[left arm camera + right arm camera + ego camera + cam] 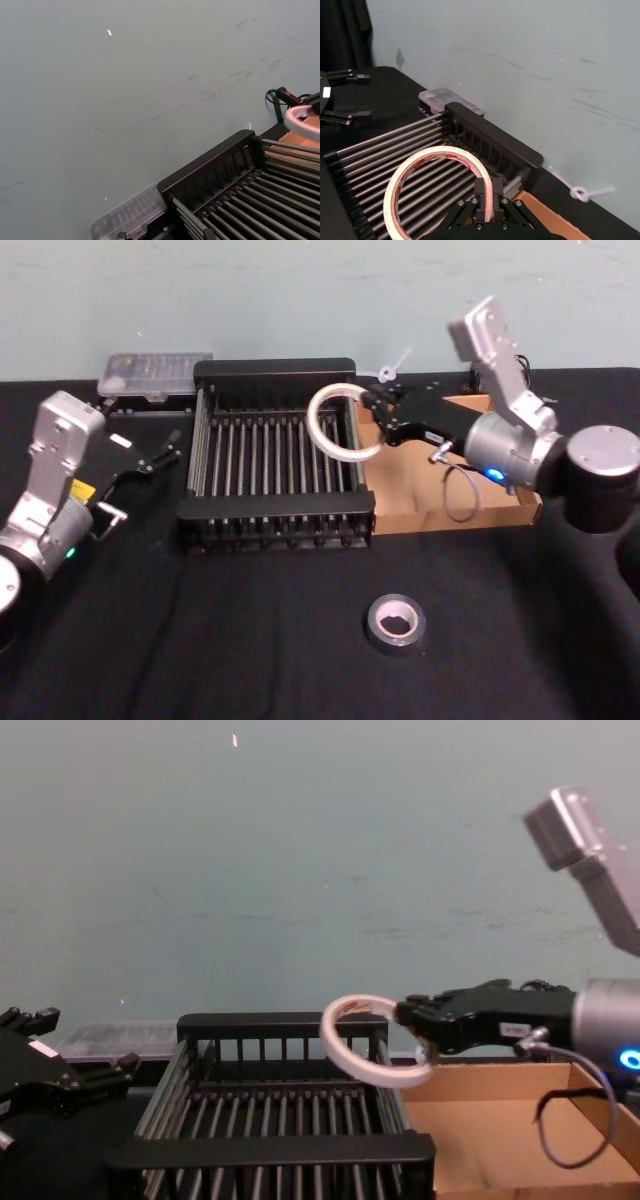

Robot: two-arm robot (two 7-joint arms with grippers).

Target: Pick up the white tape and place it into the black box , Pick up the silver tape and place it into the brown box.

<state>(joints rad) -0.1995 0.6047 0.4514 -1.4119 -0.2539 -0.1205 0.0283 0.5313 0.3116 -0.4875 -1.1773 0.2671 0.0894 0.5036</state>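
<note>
- Two rolls of tape figure here, and neither yet lies in its box; by the look of things the first placement is under way and the second is not begun.
- Right gripper [378,408]: fingers closed on the rim of the white tape [340,422], which it holds tilted in the air above the right-hand edge of the black box [275,522], close to the border with the brown box [455,520]. The right wrist view shows the fingers [487,197] pinching the roll's wall, with the slatted floor underneath.
- White tape: clear of the slats, touching neither box. Releasing it over the crate's floor would complete the first half.
- Silver tape [395,624]: flat on the black table [250,640], in front of both boxes and well apart from them; untouched.
- Brown box: just beside the black box on its right; no tape on its visible floor.
- Left gripper [152,457]: parked left of the black box, fingers apart, holding nothing.
- Remaining, as judged: drop the white roll, then fetch and place the silver one.
</note>
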